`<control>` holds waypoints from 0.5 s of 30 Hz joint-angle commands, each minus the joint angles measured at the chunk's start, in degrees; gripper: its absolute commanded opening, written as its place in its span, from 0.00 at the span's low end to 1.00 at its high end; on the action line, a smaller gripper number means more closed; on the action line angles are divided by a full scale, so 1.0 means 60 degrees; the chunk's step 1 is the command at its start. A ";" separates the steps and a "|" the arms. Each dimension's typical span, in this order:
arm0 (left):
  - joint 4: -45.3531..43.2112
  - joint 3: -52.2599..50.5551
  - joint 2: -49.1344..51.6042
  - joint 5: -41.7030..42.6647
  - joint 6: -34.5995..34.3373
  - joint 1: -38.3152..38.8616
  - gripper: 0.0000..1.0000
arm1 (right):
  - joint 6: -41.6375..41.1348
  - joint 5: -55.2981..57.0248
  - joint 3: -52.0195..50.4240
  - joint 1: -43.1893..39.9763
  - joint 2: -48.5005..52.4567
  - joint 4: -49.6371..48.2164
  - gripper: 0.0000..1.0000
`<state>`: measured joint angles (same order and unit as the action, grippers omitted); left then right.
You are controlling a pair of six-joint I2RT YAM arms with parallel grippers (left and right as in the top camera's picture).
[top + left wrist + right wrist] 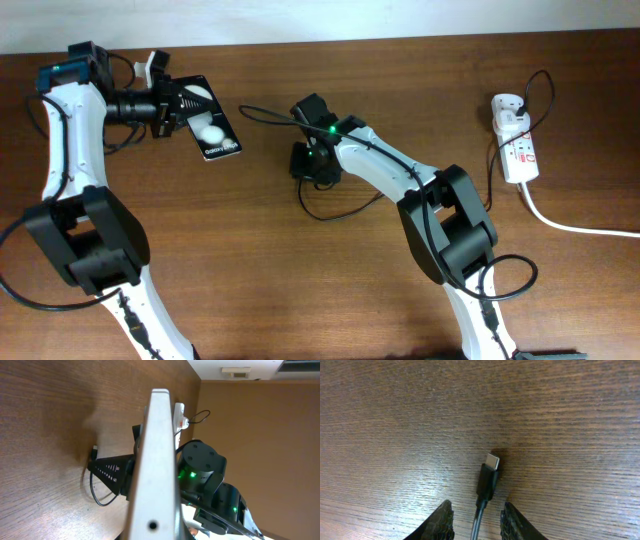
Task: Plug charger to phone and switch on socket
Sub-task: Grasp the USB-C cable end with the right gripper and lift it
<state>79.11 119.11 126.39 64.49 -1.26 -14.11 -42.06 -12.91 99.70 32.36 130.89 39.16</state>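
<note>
Overhead view is bright and even, with soft top light. Arms throw only faint shadows on the table (250,270), and the pale wall strip along the top edge is near blown out. In the left wrist view the phone (155,460) sits edge-on close to the lens, pale and soft-focus, with a dim shadow on the wood to its left. The ceiling fixture (236,371) is bright at upper right, and there is a green LED glow (189,474) at lower centre. In the right wrist view the wood grain is crisp, the charger plug (489,477) has a small dark shadow hugging its tip, and the right gripper (476,521) is dark and slightly soft at the bottom edge.
</note>
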 commanded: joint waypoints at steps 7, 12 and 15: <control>0.0051 0.0157 -0.0066 0.0419 0.0153 -0.0007 0.00 | -0.0415 0.0302 0.0178 0.0168 0.0769 -0.0015 0.22; 0.0051 0.0157 -0.0066 0.0350 0.0149 -0.0007 0.00 | 0.1162 0.0459 0.0164 0.0193 0.0765 0.0073 0.04; 0.0051 0.0157 -0.0066 0.0346 0.0153 -0.0007 0.00 | 0.2728 -0.0459 0.0211 -0.0098 0.0699 0.0375 0.04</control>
<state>79.31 119.11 126.39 64.47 -1.26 -14.11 -34.15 -12.29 101.10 32.73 132.62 39.20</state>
